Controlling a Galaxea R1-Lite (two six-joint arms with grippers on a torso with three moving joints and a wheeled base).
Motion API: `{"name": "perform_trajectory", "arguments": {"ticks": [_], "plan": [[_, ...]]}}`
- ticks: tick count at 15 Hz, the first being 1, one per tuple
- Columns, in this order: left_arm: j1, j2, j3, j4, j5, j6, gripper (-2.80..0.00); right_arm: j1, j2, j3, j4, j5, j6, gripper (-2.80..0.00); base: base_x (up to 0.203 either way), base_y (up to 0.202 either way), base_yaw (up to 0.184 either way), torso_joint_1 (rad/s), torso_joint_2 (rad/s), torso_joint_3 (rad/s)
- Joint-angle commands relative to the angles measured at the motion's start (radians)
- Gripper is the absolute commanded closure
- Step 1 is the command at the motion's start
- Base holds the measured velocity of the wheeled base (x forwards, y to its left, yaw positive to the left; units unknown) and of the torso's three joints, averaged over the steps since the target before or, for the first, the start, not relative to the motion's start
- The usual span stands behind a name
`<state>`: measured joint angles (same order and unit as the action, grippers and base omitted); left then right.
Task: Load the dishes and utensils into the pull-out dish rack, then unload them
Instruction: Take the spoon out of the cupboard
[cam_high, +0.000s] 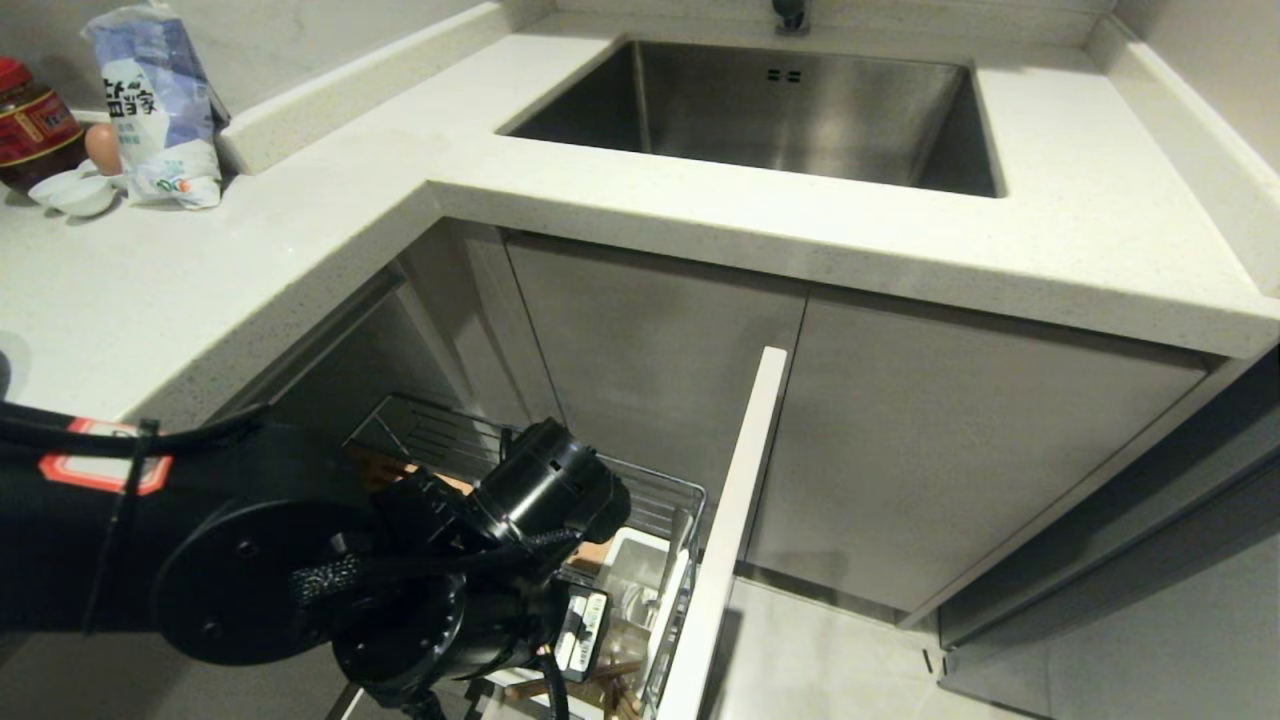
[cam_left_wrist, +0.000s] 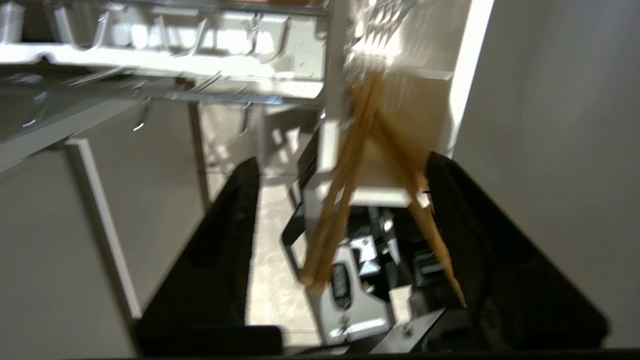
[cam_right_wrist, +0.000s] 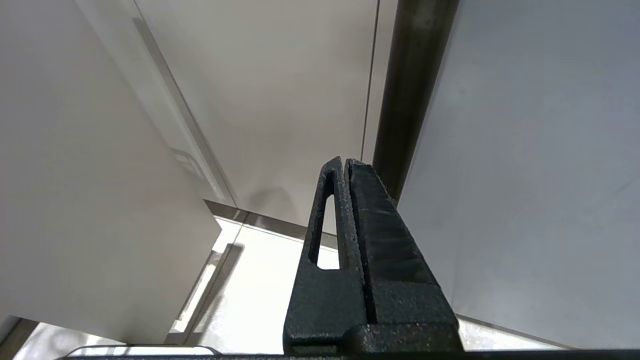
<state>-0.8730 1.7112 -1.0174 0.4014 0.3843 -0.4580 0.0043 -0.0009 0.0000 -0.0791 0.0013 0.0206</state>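
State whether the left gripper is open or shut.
Open: left gripper fingers stand wide apart, chopsticks loose between them.

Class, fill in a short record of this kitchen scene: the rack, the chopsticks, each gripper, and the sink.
rack: pull-out dish rack drawn out below the counter
chopsticks: chopsticks standing in the white utensil caddy, leaning apart
left gripper: left gripper open, fingers either side of the chopsticks, not clamping them
right gripper: right gripper shut, holding nothing, beside cabinet fronts
sink: steel sink, nothing visible in it
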Motion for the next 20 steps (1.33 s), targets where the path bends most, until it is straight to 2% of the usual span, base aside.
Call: {"name": "perform_trajectory", "arguments": {"ticks": [1,4,7,9,15,16,20], "plan": [[-0.001,0.055,0.005,-0.018,0.002,-0.008,-2.80,0.000,-0.001,0.026,-0.001,0.000,-0.001,0.00,0.000,0.000,0.000,0.000,0.00,0.000],[0.001,0.110,0.023,-0.123,0.012,-0.038,-2.80,0.000,-0.001,0.026,-0.001,0.000,0.000,0.00,0.000,0.000,0.000,0.000,0.00,0.000],[0.016,0.153,0.028,-0.169,0.032,-0.044,-2.80,0.000,-0.001,0.026,-0.001,0.000,0.000,0.00,0.000,0.000,0.000,0.000,0.00,0.000],[0.037,0.171,0.041,-0.220,0.080,-0.041,-2.80,0.000,-0.001,0.026,-0.001,0.000,0.000,0.00,0.000,0.000,0.000,0.000,0.00,0.000],[0.043,0.174,0.040,-0.222,0.087,-0.041,-2.80,0.000,-0.001,0.026,-0.001,0.000,-0.001,0.00,0.000,0.000,0.000,0.000,0.00,0.000],[0.043,0.173,0.040,-0.223,0.087,-0.041,0.00,0.000,-0.001,0.026,-0.001,0.000,0.001,0.00,0.000,0.000,0.000,0.000,0.00,0.000],[0.035,0.153,0.038,-0.241,0.102,-0.041,0.00,0.000,-0.001,0.026,-0.001,0.000,0.000,0.00,0.000,0.000,0.000,0.000,0.00,0.000]]}}
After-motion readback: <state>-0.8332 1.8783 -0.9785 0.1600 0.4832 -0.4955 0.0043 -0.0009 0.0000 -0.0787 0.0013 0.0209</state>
